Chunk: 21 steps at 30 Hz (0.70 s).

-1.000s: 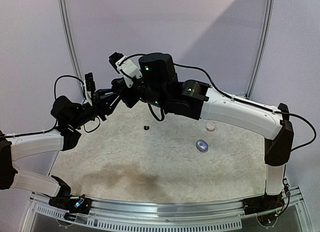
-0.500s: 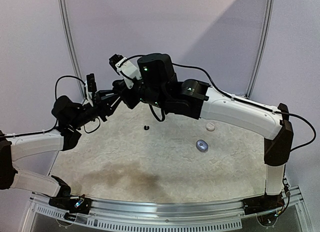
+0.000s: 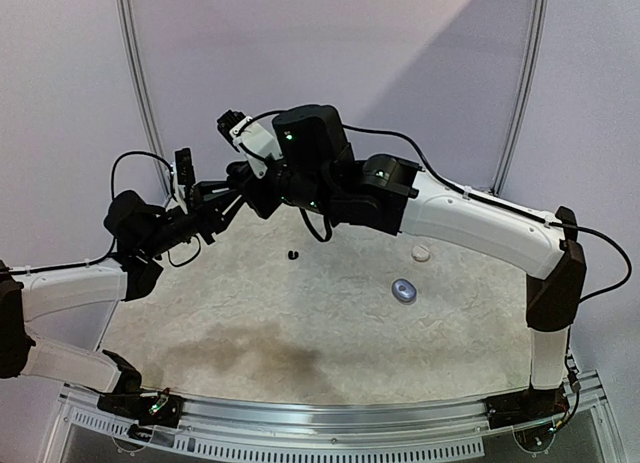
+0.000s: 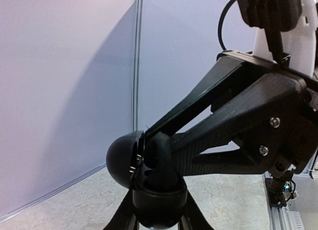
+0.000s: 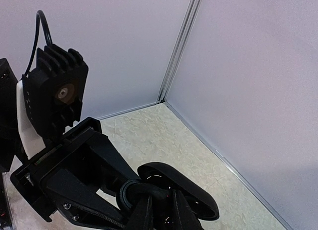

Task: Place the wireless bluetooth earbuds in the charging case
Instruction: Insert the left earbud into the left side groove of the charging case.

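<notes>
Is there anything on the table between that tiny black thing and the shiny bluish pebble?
No. In the top view, only bare mat lies between the black earbud and the bluish bud.

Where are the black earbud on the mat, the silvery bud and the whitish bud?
black earbud (image 3: 293, 254), top view, its body.
silvery bud (image 3: 404, 290), top view, its middle.
whitish bud (image 3: 421, 252), top view, its top.

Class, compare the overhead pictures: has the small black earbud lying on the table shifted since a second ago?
No. The black earbud lies at the same spot, left of the whitish bud as before.

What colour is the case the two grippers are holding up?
Black. The case shows best in the left wrist view.
</notes>
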Available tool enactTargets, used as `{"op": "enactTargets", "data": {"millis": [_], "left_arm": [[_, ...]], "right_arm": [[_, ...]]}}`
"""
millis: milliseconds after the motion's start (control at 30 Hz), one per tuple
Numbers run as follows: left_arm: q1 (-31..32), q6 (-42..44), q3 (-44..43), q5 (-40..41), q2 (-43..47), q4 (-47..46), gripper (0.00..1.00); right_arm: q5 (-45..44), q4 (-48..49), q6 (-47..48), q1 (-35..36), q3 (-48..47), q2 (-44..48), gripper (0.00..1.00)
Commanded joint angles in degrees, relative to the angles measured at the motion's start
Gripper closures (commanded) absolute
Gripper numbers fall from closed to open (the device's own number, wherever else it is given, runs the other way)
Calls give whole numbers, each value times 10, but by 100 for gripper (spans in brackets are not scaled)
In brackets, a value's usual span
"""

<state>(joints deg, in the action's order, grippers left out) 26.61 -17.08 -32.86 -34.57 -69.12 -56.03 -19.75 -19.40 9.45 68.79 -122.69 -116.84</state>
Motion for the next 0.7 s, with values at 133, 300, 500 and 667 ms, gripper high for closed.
{"op": "enactTargets", "data": {"millis": [133,300,500,667], "left_arm": [[-1,5,-10,-1,11,-27,100],[-1,-13,-9,6,12,-35,100],[-1,-23,-8,11,13,-39,100],[-1,-11,-9,5,14,-30,100]], "right_arm": [[11,-72,-9,3,-23,-35,82],[10,-88,-15,2,-29,-34,81],[12,-107,-17,0,-33,-30,81],[17,-116,-20,0,-47,-37,77]]}}
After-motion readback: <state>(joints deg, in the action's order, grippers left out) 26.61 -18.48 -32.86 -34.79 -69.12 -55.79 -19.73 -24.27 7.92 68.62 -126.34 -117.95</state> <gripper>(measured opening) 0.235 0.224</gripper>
